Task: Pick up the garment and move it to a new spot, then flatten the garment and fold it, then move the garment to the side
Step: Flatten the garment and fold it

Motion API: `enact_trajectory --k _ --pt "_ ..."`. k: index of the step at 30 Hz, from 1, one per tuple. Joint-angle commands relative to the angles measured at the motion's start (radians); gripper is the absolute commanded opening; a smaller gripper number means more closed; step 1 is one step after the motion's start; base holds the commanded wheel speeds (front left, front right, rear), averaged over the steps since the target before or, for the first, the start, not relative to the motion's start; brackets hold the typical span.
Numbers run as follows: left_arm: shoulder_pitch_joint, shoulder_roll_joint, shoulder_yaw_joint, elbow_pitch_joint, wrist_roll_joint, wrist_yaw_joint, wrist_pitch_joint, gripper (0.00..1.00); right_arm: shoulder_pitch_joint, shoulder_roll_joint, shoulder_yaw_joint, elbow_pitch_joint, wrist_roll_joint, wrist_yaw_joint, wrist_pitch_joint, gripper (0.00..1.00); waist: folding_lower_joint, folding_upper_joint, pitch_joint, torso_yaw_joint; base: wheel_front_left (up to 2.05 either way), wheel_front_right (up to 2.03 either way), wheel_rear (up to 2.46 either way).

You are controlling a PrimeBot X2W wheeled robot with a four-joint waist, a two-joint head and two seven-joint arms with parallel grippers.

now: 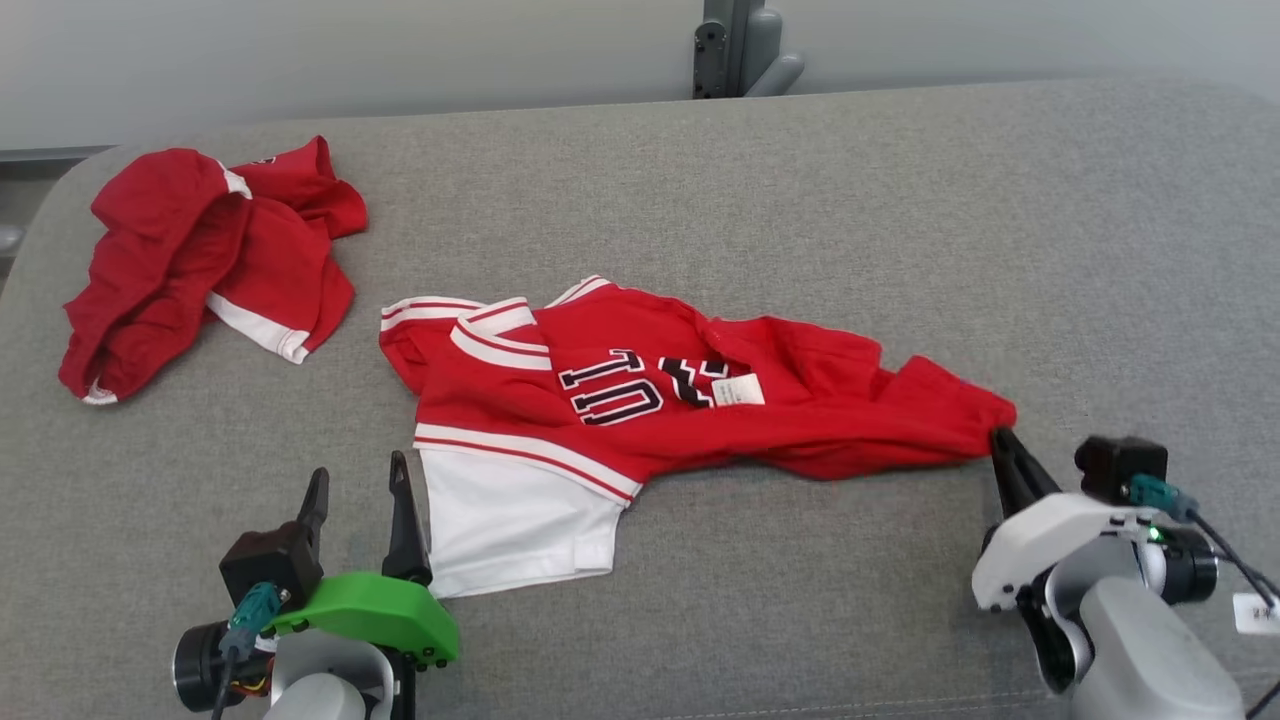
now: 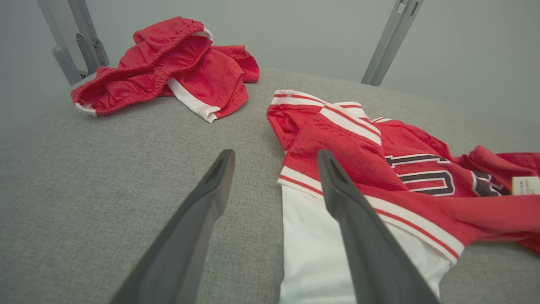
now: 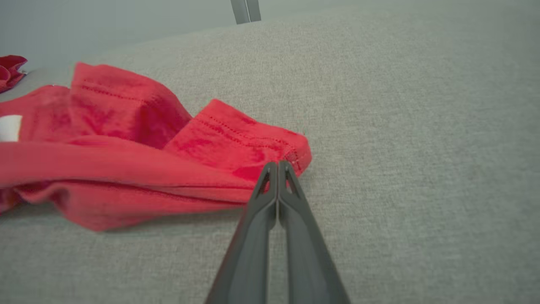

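- Currently the garment [image 1: 700, 400] lies mid-cushion [image 1: 800, 200], its long axis running 9 to 3 o'clock in the head view, with the white sleeve [image 1: 510, 520] at the 7 o'clock end.
- The right gripper [image 1: 1000, 440], jaws pressed together, appears to pinch the hem corner at the 3 o'clock tip. The cloth stretches away toward 10 o'clock.
- The left gripper [image 1: 358, 500] is spread and empty, with the sleeve's edge just beside it at 3 o'clock.
- Judging by this, the left arm is nearer the free end, and flattening likely means taking that sleeve and drawing it toward 9 o'clock.
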Motion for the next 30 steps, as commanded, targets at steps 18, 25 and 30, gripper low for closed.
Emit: enact_trajectory --k 18,25,30 --pt "0.007 0.025 0.008 0.008 -0.012 0.007 0.005 1.0 0.339 0.132 -0.187 -0.245 -0.173 -0.001 -0.008 1.0 0.0 0.0102 -0.012 -0.119 0.0 0.0 0.0" --pt "0.0 0.021 0.005 0.019 -0.012 0.002 0.003 1.0 0.328 0.132 -0.176 -0.386 -0.217 -0.001 0.017 1.0 0.0 0.0102 -0.023 -0.122 0.0 0.0 0.0" --pt "-0.014 0.008 0.0 0.031 -0.005 -0.007 0.001 1.0 0.271 0.112 -0.137 -0.427 -0.24 -0.001 0.07 1.0 0.0 0.0102 -0.025 -0.092 0.0 0.0 0.0"
